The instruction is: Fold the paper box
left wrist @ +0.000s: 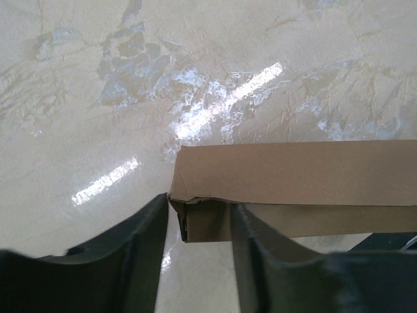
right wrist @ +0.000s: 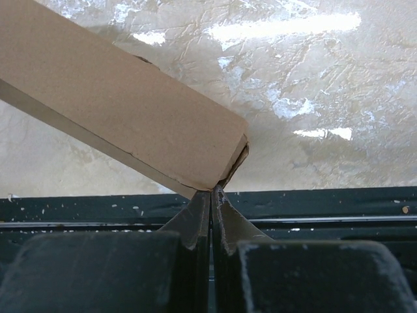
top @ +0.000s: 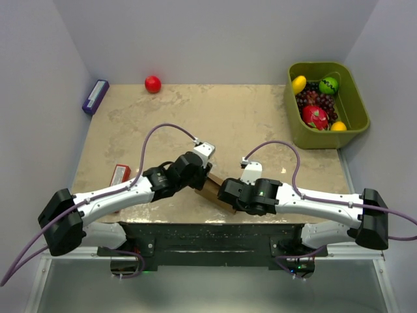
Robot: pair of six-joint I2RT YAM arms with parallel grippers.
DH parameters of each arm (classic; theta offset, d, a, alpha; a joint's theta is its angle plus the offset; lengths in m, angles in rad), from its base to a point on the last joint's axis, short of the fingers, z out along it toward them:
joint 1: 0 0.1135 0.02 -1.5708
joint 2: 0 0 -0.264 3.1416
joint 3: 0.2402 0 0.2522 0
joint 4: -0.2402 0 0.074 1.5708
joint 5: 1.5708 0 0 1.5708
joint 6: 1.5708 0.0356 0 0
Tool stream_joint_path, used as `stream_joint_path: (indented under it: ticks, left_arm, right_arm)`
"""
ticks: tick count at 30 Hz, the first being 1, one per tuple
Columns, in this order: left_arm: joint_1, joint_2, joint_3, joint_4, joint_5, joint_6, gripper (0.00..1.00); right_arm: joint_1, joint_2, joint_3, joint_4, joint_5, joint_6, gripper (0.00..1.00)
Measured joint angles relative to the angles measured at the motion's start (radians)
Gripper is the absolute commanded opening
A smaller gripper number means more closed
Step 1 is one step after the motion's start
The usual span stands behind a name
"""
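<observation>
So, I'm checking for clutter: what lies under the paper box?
Marbled tabletop shows around the paper box; whatever is directly beneath it is covered.

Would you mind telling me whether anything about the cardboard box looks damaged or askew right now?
Yes. The paper box has a ragged, crumpled edge at the corner between the left fingers. At its other end, pinched by the right fingers, the end flap bows outward instead of lying flush.
</observation>
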Motion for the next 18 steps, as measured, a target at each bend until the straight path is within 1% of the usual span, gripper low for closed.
stream_joint_path:
  ticks: [4,5,11,18]
  left_arm:
    - [0.000,-0.058,0.000,-0.014,0.010,-0.002,0.60]
    - [0.000,-0.071,0.000,-0.017,0.013,-0.002,0.64]
    - [0.000,-0.150,0.000,-0.076,0.062,-0.002,0.72]
    - [0.020,-0.266,0.006,-0.155,0.149,-0.017,0.72]
  right_arm:
    - [0.000,0.001,0.003,-0.006,0.000,0.000,0.00]
    - [0.000,0.001,0.003,-0.006,0.000,0.000,0.00]
    - [0.000,0.003,0.010,-0.013,0.000,-0.001,0.00]
    - [0.002,0.010,0.011,-0.012,0.001,-0.002,0.00]
